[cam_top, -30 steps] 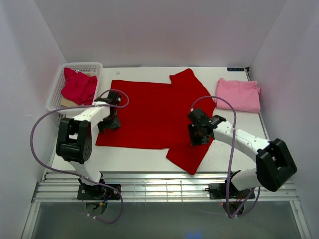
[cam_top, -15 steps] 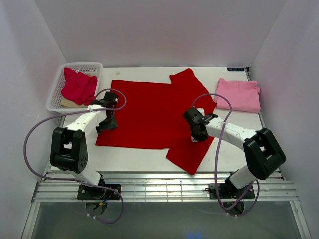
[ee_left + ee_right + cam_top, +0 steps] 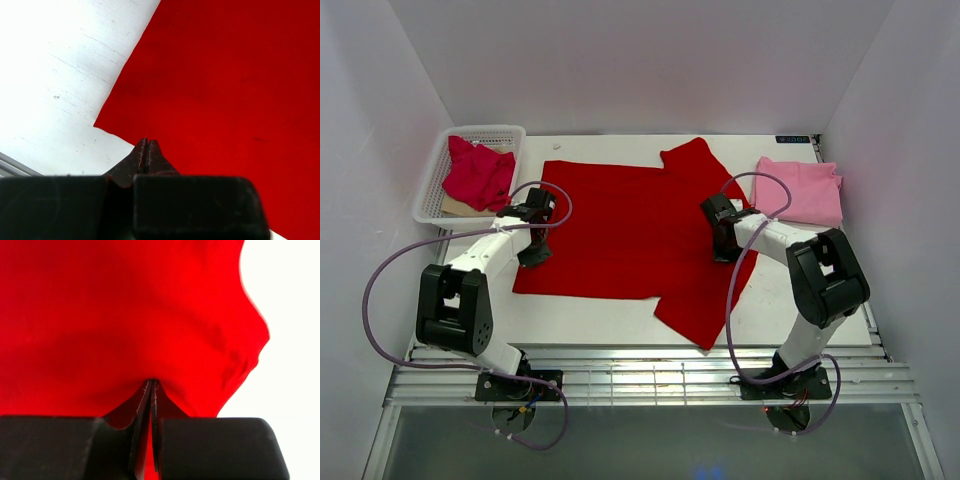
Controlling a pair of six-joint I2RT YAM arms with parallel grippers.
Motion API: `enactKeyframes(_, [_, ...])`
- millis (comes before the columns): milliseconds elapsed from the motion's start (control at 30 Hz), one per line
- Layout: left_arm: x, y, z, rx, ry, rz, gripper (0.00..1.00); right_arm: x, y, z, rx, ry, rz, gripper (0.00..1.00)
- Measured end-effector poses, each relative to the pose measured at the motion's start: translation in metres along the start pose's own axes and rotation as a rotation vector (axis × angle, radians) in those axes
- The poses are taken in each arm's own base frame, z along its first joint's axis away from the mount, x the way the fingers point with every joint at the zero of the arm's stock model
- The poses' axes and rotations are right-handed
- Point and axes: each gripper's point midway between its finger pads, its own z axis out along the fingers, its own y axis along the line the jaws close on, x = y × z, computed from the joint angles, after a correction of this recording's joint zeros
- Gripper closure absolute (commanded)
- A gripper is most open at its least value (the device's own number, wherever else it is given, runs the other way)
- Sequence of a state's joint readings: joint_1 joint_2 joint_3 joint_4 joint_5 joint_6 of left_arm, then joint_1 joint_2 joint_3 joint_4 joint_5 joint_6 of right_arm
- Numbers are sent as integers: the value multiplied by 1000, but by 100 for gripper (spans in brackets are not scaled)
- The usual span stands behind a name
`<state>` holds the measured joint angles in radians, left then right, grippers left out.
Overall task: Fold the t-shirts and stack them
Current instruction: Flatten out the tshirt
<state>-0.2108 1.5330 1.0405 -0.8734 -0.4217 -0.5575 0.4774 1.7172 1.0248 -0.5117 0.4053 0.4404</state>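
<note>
A bright red t-shirt (image 3: 620, 230) (image 3: 225, 85) (image 3: 125, 305) lies spread flat across the middle of the table, sleeves pointing to the far side and to the near right. My left gripper (image 3: 533, 252) (image 3: 146, 142) is shut with its tips pinched on the shirt's left hem, close to the near-left corner. My right gripper (image 3: 725, 250) (image 3: 151, 382) is shut on a puckered fold of the same shirt at its right side, near the sleeve; red cloth shows between the jaws. A folded light pink t-shirt (image 3: 800, 190) lies at the far right. A crimson t-shirt (image 3: 478, 172) sits crumpled in the basket.
A white mesh basket (image 3: 480, 130) stands at the far left corner of the table. White walls close in the left, back and right sides. Bare white tabletop (image 3: 590, 315) shows between the red shirt and the near edge.
Both grippers have gone from open to shut on the red shirt. The right gripper moved from the near sleeve toward the far side. The left gripper shifted slightly along the hem.
</note>
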Motion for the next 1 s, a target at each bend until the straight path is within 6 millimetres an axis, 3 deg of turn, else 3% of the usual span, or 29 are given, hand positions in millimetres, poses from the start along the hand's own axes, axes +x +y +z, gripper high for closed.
enactKeyframes(233, [-3,-1,-2,13,-15,-5,100,-46,-8,20,14,-26,40,92])
enactKeyframes(467, [-4,-2,-2,16,-19,0,100,-76,-12,35,16,-40,53,92])
enactKeyframes(900, [-3,-3,-3,22,-14,2,100,-84,-26,40,5,-26,56,92])
enactKeyframes(1000, [2,1,-3,6,7,12,88,-79,-25,34,-19,-21,54,83])
